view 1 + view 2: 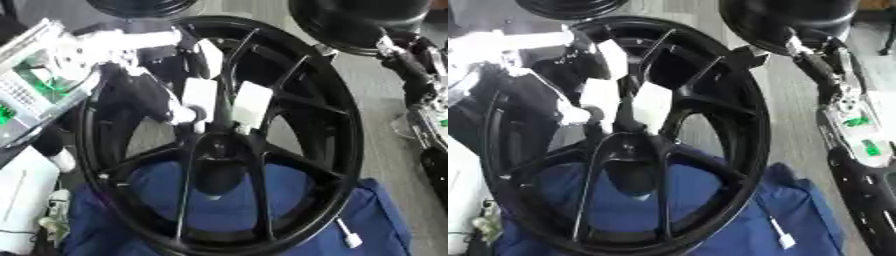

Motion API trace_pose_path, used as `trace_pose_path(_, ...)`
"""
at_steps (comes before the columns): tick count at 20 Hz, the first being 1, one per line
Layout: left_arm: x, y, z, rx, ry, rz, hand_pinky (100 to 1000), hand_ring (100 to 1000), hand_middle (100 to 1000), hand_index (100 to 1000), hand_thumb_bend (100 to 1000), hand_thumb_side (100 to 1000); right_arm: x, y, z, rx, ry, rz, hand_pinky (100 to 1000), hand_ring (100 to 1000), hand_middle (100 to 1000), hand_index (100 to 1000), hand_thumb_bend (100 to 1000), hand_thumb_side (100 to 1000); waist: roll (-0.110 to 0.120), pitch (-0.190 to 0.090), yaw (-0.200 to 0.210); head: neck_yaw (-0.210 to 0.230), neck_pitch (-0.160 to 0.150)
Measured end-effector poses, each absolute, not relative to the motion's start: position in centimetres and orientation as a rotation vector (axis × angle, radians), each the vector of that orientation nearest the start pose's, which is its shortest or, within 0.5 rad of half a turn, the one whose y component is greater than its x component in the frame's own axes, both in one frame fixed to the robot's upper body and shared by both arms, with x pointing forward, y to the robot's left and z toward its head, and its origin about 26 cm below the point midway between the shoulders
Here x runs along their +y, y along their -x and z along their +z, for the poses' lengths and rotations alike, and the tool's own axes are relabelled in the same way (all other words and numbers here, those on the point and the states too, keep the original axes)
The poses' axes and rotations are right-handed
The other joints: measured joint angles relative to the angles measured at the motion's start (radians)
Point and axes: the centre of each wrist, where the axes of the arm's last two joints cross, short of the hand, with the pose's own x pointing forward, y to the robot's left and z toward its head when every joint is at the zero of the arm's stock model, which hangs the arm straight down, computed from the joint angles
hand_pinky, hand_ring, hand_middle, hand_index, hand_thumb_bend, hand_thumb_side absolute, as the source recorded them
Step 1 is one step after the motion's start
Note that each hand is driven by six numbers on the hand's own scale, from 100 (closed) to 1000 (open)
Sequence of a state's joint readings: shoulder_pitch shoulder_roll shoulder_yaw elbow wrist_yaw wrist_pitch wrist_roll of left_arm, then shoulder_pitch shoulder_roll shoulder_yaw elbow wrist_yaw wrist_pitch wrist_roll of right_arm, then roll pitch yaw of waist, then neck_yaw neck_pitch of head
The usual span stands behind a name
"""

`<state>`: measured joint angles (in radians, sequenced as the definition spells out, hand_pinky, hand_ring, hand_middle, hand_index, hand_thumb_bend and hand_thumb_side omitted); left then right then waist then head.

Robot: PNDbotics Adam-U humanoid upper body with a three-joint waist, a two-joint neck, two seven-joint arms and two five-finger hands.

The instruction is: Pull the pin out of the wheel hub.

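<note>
The large black spoked alloy wheel (219, 135) rests on a blue cloth (385, 220), the left hand (197, 107) has dark fingers at a white block just above the hub (219, 150), a white pin-like part lies on the cloth at the lower right; the right hand is outside the rim.

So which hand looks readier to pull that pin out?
Probably the left hand: its dark fingers are already at a white block just above the hub of the wheel. The right arm hangs outside the rim.

glossy black metal wheel (332, 130) on soft matt blue cloth (385, 220); left hand (197, 97) has dark fingers, beside smooth white blocks.
</note>
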<state>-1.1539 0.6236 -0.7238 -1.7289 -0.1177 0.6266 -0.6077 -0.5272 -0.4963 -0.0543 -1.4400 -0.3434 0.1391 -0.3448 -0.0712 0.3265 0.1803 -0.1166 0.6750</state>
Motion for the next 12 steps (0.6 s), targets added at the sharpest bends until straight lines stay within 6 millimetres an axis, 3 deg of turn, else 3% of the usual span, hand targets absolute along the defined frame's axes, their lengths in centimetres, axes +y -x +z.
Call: trace_pose_path(12,10.19,-33.41,31.74,-1.413,-0.328,-1.724,673,659,667,702,368,116,-33.73,-38.95,17.82,-1.846,0.32,-0.186,808,675,679,767,487,361,0.001,0.0,0.0,0.0,-0.004)
